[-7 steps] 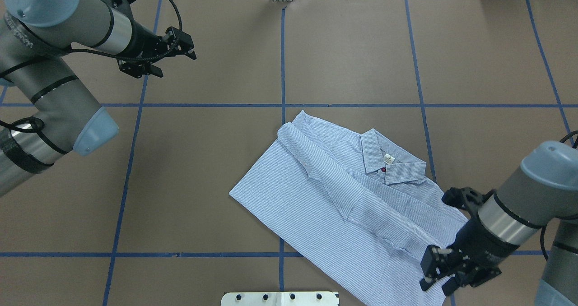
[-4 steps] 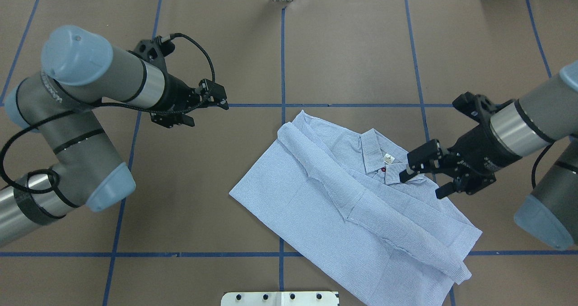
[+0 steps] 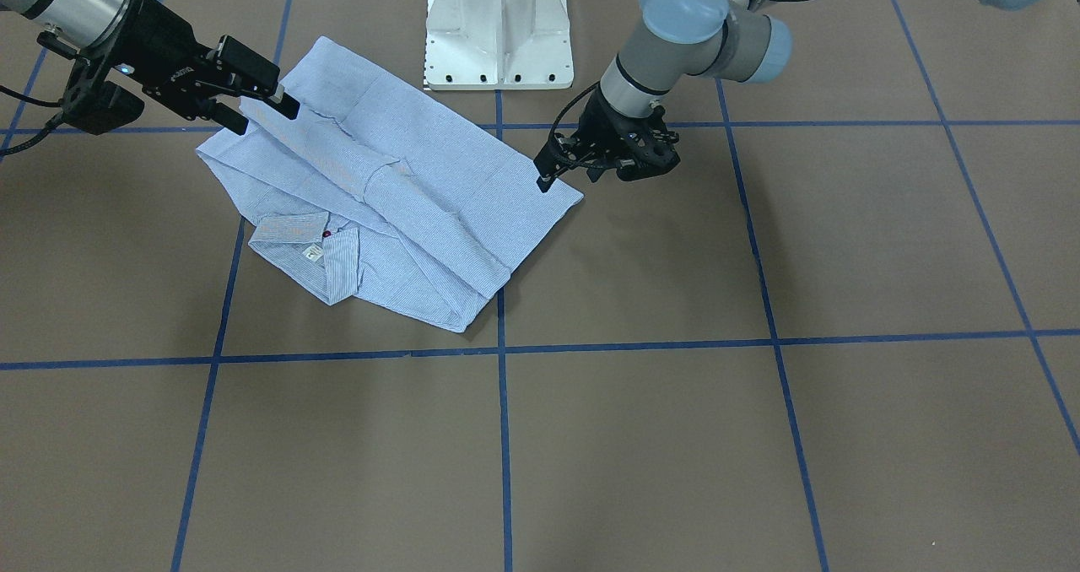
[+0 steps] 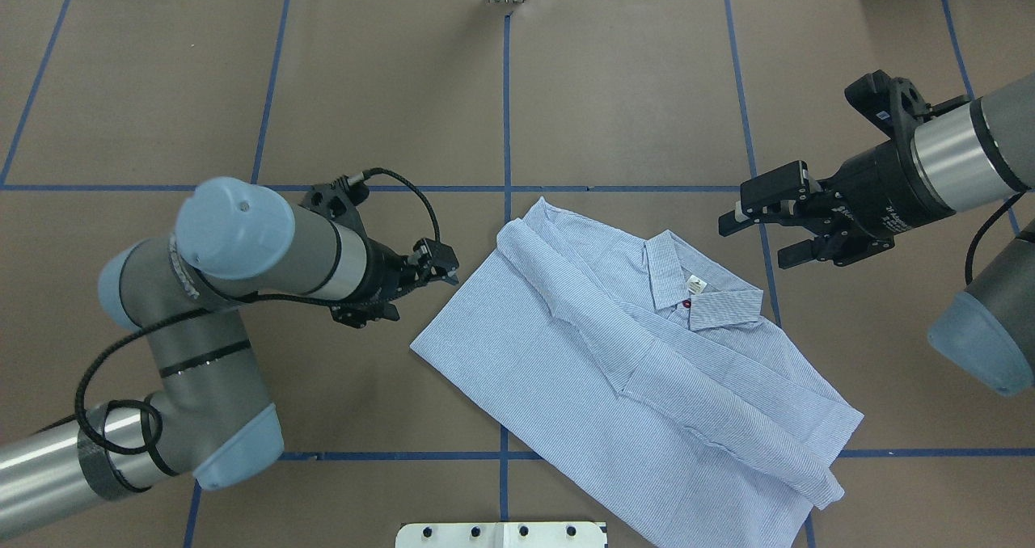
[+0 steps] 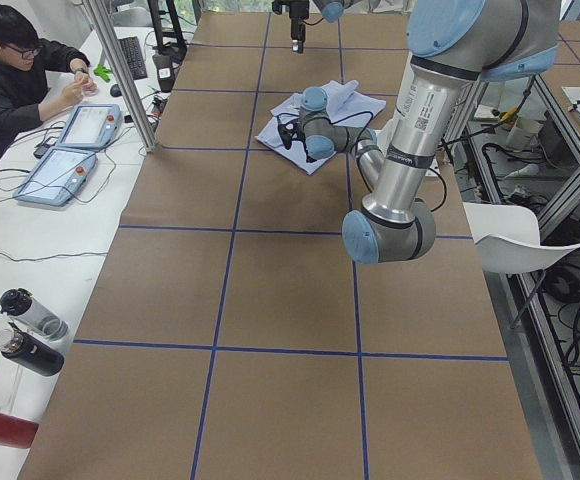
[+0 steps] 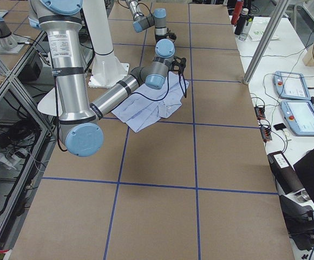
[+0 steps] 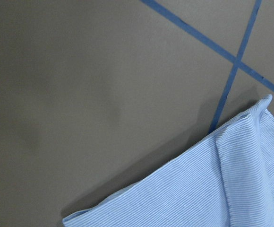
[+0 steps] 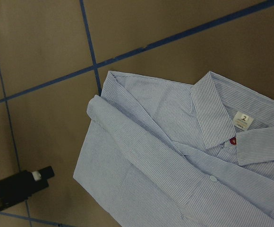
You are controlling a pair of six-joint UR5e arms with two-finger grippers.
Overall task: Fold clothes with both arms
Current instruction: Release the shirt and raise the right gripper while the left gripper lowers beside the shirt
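Observation:
The light blue-and-white striped shirt (image 4: pixel 566 370) lies flat and partly folded on the brown table, collar and white neck label up, a sleeve folded across its front. It also shows in the front view (image 3: pixel 422 192), the left wrist view (image 7: pixel 212 189) and the right wrist view (image 8: pixel 151 165). My left gripper (image 4: pixel 422 293) is open and empty, just left of the shirt's left edge, and shows in the front view (image 3: pixel 565 180). My right gripper (image 4: pixel 754 245) is open and empty, raised above the table just right of the collar, and shows in the front view (image 3: pixel 266 118).
The white pedestal base (image 4: pixel 501 534) stands at the table's near edge, close to the shirt's hem. Blue tape lines (image 4: pixel 505 111) grid the table. An operator (image 5: pixel 20 70) sits at a side desk with tablets, and bottles (image 5: pixel 25 330) stand there.
My left gripper has swung from the far left of the table in to the shirt's left edge. My right gripper has moved from the shirt's lower right corner past the collar. The shirt lies still.

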